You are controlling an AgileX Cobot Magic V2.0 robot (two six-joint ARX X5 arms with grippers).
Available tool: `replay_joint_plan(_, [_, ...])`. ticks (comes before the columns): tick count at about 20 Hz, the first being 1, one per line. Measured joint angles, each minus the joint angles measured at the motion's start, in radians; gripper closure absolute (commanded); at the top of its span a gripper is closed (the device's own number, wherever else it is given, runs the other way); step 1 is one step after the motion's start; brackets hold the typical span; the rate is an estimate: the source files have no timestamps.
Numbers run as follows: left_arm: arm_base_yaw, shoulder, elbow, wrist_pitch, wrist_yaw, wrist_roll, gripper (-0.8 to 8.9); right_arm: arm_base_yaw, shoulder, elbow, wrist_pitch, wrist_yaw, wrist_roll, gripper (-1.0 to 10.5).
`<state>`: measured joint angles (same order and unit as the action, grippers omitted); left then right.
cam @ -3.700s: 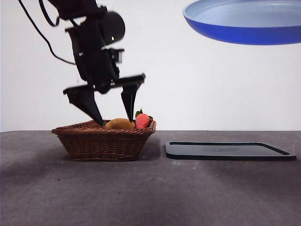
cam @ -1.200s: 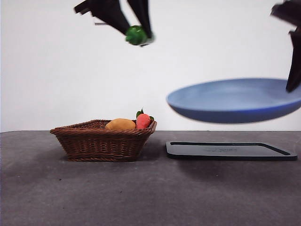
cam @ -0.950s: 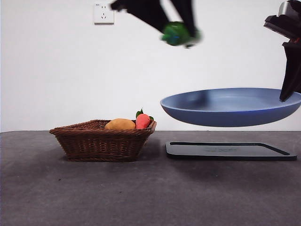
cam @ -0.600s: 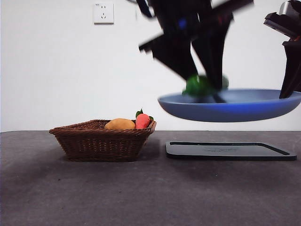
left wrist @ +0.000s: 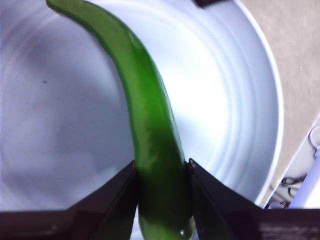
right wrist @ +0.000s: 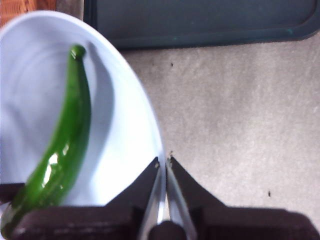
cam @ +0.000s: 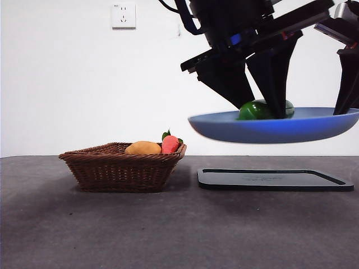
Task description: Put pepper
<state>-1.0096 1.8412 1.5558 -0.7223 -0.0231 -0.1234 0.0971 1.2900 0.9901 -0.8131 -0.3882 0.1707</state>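
Note:
The pepper (cam: 253, 110), glossy dark green and long, is down inside the blue plate (cam: 269, 128). My left gripper (cam: 261, 106) reaches into the plate from above, shut on the pepper. In the left wrist view the jaws (left wrist: 162, 200) clamp one end of the pepper (left wrist: 150, 125) over the plate's pale inside (left wrist: 240, 100). My right gripper (cam: 345, 101) holds the plate in the air by its right rim. In the right wrist view its jaws (right wrist: 164, 172) pinch the plate's rim (right wrist: 145, 130), and the pepper (right wrist: 65, 140) lies along the plate.
A wicker basket (cam: 120, 168) stands on the dark table at the left with a yellow-orange fruit (cam: 143, 148) and a red fruit with green leaves (cam: 170, 144). A flat black tray (cam: 275, 179) lies under the raised plate, also in the right wrist view (right wrist: 200, 20).
My left gripper has carried the pepper from above the basket to the right and down into the plate. The plate was lowered earlier and now hangs almost still.

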Motion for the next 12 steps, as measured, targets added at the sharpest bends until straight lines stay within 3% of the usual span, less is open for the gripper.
replay_joint_plan(12, [0.000, -0.030, 0.000, -0.010, -0.026, 0.011, 5.53, 0.000, 0.000, 0.000, -0.002, -0.021, 0.010, 9.4])
